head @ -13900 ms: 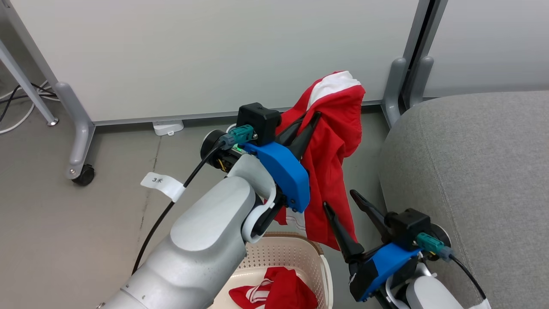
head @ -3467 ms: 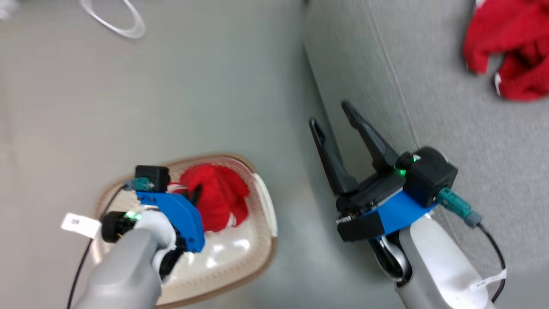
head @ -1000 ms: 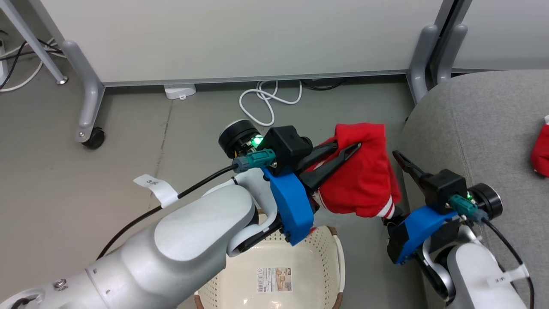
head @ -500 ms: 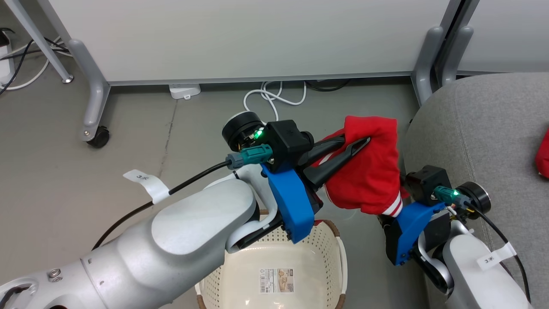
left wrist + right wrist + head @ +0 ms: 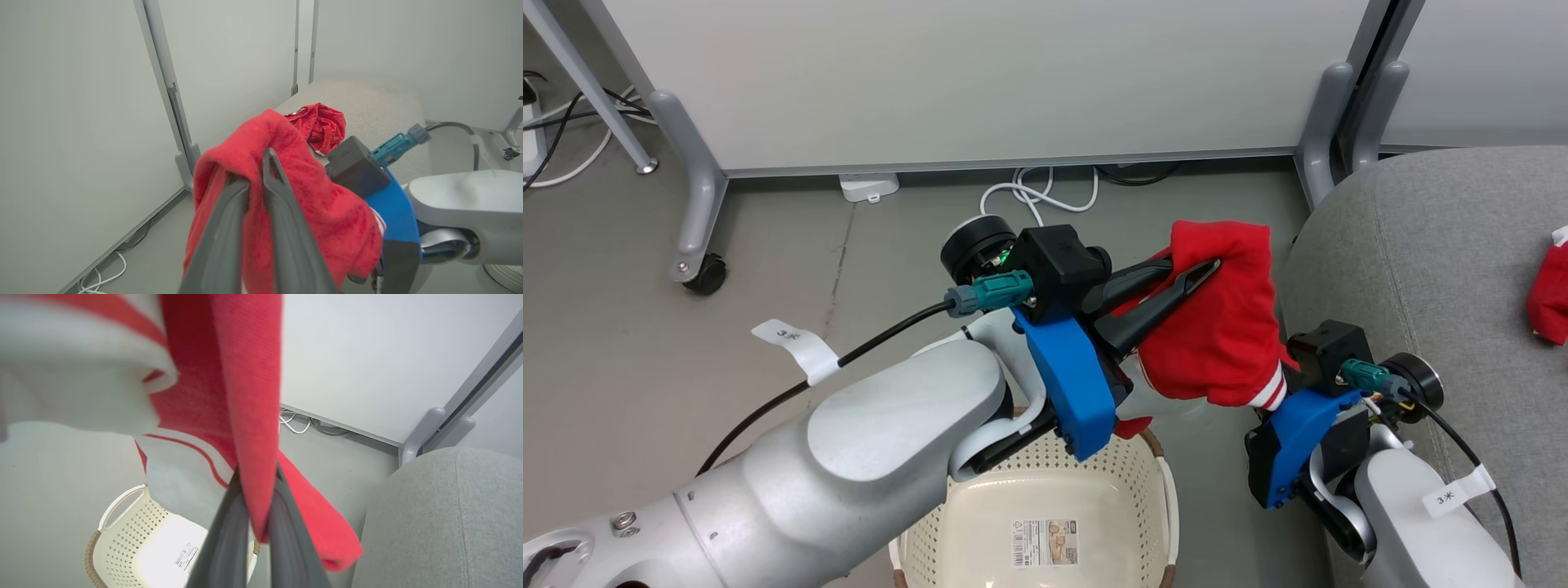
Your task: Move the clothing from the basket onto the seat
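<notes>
Above the basket, the left claw is clamped on a red garment, its fingers nearly together with cloth pinched between them and draped over the tips. The garment is held up in the air, near the edge of the seat, with a white-striped cuff at its lower end. The right claw is closed on a hanging fold of the same garment; in the head view the cloth hides its fingers. The basket stands on the floor beside the seat, a label on its bottom. The other garment lies crumpled on the seat, well apart from both claws.
</notes>
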